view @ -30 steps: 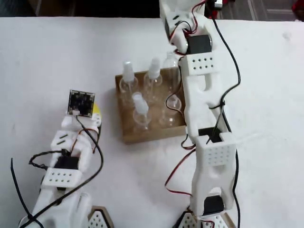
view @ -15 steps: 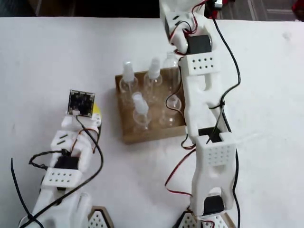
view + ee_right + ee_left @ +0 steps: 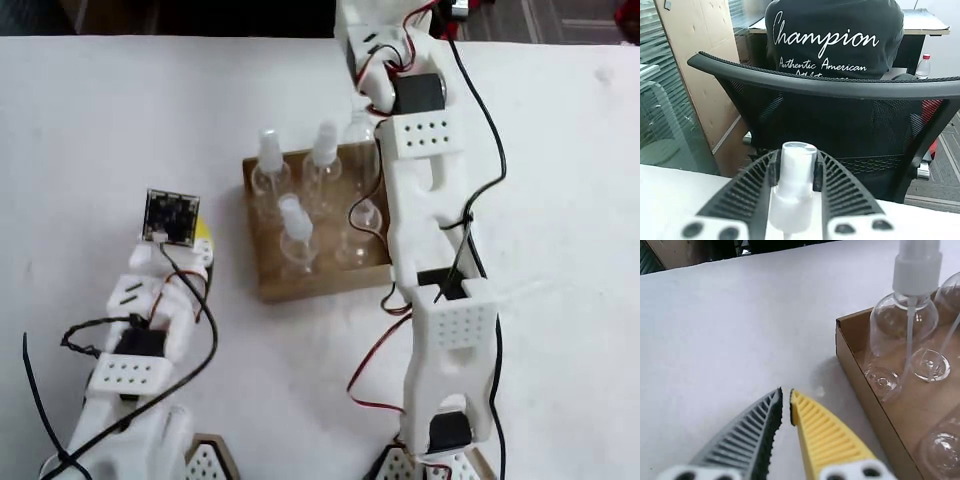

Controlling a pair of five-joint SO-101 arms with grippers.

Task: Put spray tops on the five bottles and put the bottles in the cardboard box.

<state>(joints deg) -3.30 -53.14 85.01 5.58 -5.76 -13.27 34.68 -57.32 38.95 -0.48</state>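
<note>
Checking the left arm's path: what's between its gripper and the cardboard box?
Only bare white table lies between the left gripper and the cardboard box; the left wrist view shows it plainly.

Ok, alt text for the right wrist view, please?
Jaws of the right gripper clamp a white spray top on both sides. Behind it, past the edge of the white table, stands a black mesh office chair.
</note>
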